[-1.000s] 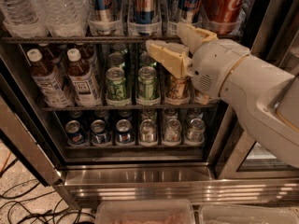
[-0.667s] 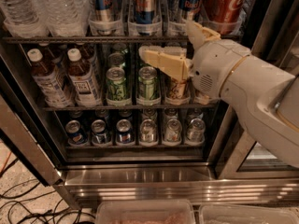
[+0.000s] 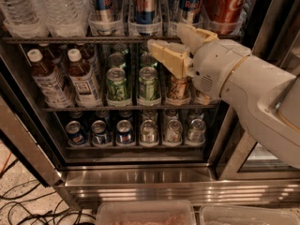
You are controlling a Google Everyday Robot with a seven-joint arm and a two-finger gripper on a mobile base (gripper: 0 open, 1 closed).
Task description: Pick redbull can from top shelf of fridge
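Three redbull cans stand in clear guides on the top shelf (image 3: 70, 40) of the fridge (image 3: 140, 177): one left (image 3: 104, 3), one in the middle (image 3: 145, 3), one right (image 3: 190, 1). My gripper (image 3: 165, 35) is open and empty. It is in front of the shelf's front edge, mostly below the middle and right cans. One cream finger (image 3: 166, 55) reaches left under the middle can. The other finger (image 3: 194, 34) points up in front of the lower end of the right can. Neither touches a can.
A red Coca-Cola can (image 3: 225, 1) stands right of the redbull cans and water bottles (image 3: 42, 6) stand to their left. Green cans (image 3: 132, 83) and tea bottles (image 3: 65, 76) fill the middle shelf, and more cans (image 3: 136, 130) the bottom one. Plastic tubs (image 3: 145, 213) and cables (image 3: 28, 205) lie on the floor.
The gripper is still in about the same place, at the top shelf's edge. It stays open and empty. The cans have not moved.
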